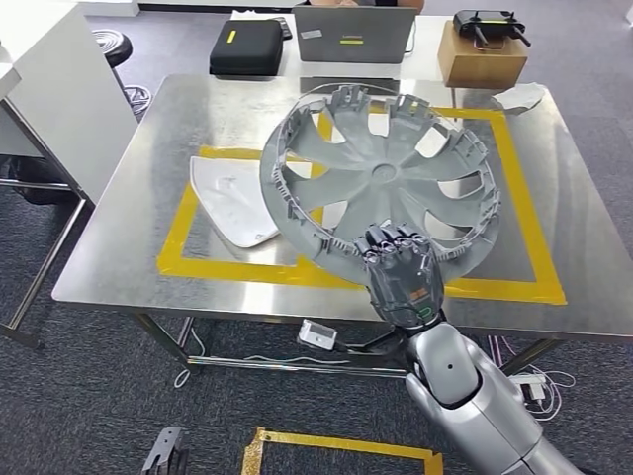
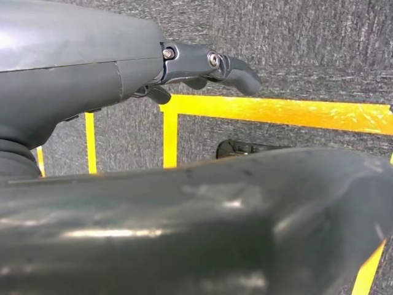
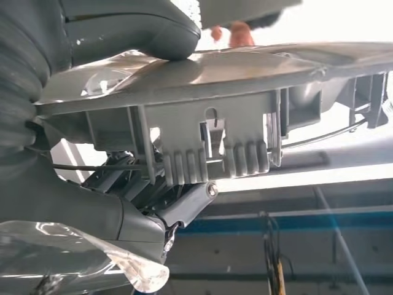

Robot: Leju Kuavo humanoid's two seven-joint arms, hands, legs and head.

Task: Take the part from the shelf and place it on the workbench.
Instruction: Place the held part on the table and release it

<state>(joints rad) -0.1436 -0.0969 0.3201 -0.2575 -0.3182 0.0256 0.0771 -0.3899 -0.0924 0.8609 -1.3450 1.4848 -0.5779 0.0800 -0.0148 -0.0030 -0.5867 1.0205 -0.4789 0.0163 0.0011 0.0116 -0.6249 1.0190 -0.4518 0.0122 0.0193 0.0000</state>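
A humanoid robot's right hand [image 1: 398,274] grips the near rim of a large grey plastic wheel cover [image 1: 381,178], holding it tilted over a steel workbench [image 1: 112,237]. In the head view the fingers [image 1: 388,240] curl over the rim's edge from the near side, with the silver right arm [image 1: 478,396] rising from below the bench's front edge. The cover faces the camera with its ribbed inner side and its clips up; its far edge sits higher than the gripped edge, and whether any part touches the benchtop cannot be told. It hangs over the yellow tape [image 1: 522,188] marked on the bench surface.

The right wrist view shows the same grasp from close behind: the thick grey thumb [image 3: 139,27] presses on one face of the cover's rim [image 3: 218,132] while darker fingers [image 3: 185,206] close on the other.

A flat white panel [image 1: 231,203] lies on the bench just beside the cover, across the tape's left side. Beyond the bench stand a black case [image 1: 244,47], a grey laptop [image 1: 352,35] and a cardboard box [image 1: 478,54] with a black router on top.

The left hand [image 2: 204,64] hangs over grey carpet [image 2: 301,37] crossed by yellow floor tape [image 2: 278,112]; one dark finger [image 2: 236,72] juts out straight with nothing in it, but the rest is hidden, so whether the hand is spread or clenched cannot be told.
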